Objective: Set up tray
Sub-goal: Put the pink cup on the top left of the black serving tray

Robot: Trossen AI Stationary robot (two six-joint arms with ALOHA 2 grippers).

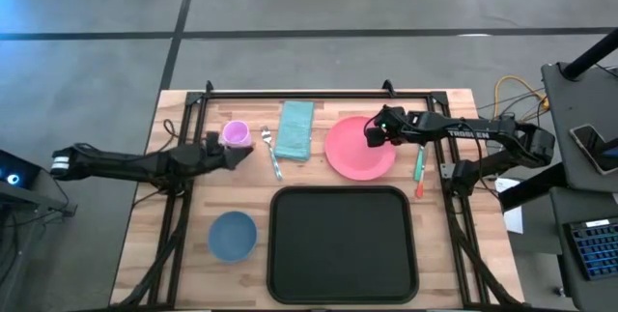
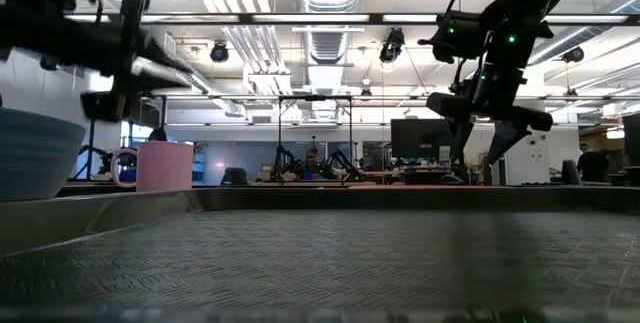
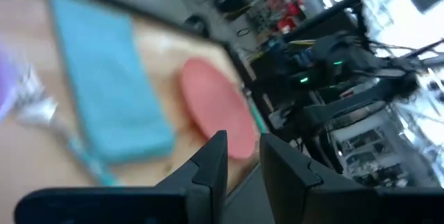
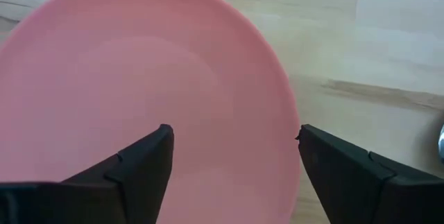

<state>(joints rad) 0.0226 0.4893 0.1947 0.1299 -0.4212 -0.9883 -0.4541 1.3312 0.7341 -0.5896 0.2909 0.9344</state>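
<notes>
The black tray (image 1: pixel 343 244) lies flat at the table's near edge, with nothing on it. The pink plate (image 1: pixel 359 150) lies flat on the wood beyond it. My right gripper (image 1: pixel 373 134) (image 4: pixel 232 141) hangs open over the plate (image 4: pixel 139 92), pointing down. One finger is above the plate's inside and the other just past its rim (image 4: pixel 290 113); neither touches it. In the low view my right gripper (image 2: pixel 480 155) is clear of the table. My left gripper (image 1: pixel 245 151) (image 3: pixel 241 148) hovers by the pink cup (image 1: pixel 236 134), open by a narrow gap and holding nothing.
A teal napkin (image 1: pixel 295 128) lies at the far side, with a fork (image 1: pixel 271 154) between it and the cup. A blue bowl (image 1: pixel 232 235) stands left of the tray. Two utensils, one with a green handle and one with a red handle (image 1: pixel 419 169), lie right of the plate. Black frame rails (image 1: pixel 319 93) border the table.
</notes>
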